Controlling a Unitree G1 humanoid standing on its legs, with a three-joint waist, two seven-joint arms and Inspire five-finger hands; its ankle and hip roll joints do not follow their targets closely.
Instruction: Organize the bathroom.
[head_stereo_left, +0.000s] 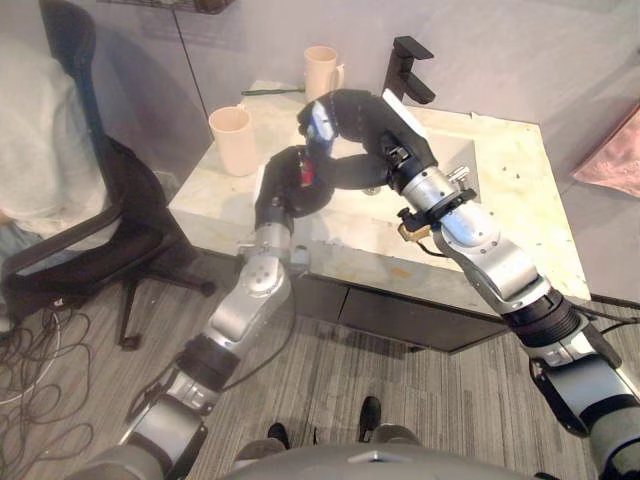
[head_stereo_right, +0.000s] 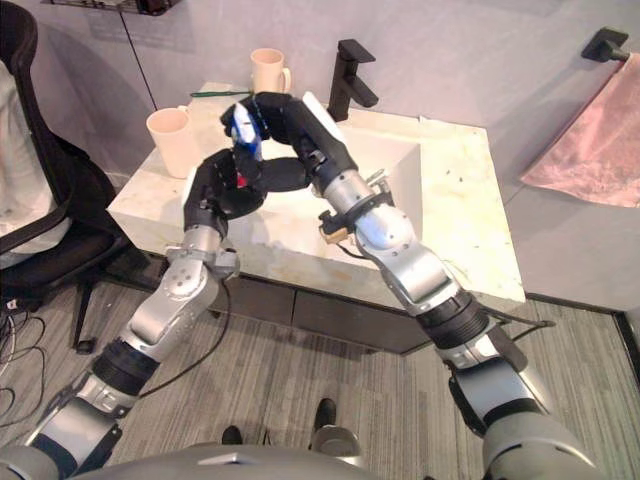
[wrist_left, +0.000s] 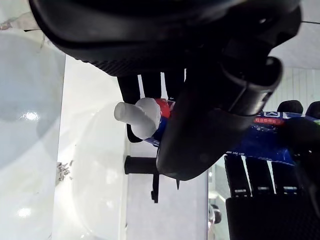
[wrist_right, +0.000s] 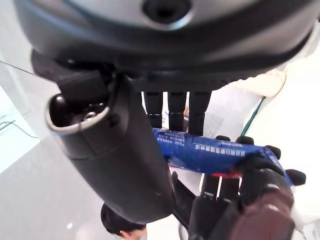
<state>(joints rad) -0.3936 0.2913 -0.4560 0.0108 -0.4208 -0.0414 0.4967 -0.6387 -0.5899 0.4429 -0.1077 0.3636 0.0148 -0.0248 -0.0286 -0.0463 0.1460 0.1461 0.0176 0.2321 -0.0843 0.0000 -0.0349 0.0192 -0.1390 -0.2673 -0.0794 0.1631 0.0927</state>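
At the centre of the left eye view the right hand (head_stereo_left: 345, 112) and the left hand (head_stereo_left: 300, 180) are brought together above the sink basin (head_stereo_left: 455, 165). A blue toothpaste tube (wrist_right: 210, 152) is held between them. In the right wrist view the right hand's fingers (wrist_right: 175, 112) are seen curled across the tube's flat body with the thumb closing from the other side, so this hand is closing on the tube. In the left wrist view the left hand's fingers (wrist_left: 150, 87) are wrapped round the tube near its neck, where a red band and the white cap (wrist_left: 132, 114) stick out past them; this hand is grasping the tube.

The tube is probably held between the hands so that it can be passed from one to the other or turned to a better grip before being put away; which hand is meant to keep it cannot be told. It is held clear of the tabletop (head_stereo_left: 520, 220).

Further out, a beige cup (head_stereo_left: 232, 140) stands at the upper left of the tabletop, and a beige mug (head_stereo_left: 322, 70) stands behind it beside the black faucet (head_stereo_left: 405, 72). Either one could serve as the holder for the tube. A pink towel (head_stereo_right: 590, 140) hangs at the right edge of the right eye view, and an office chair (head_stereo_left: 90, 200) stands at the left.
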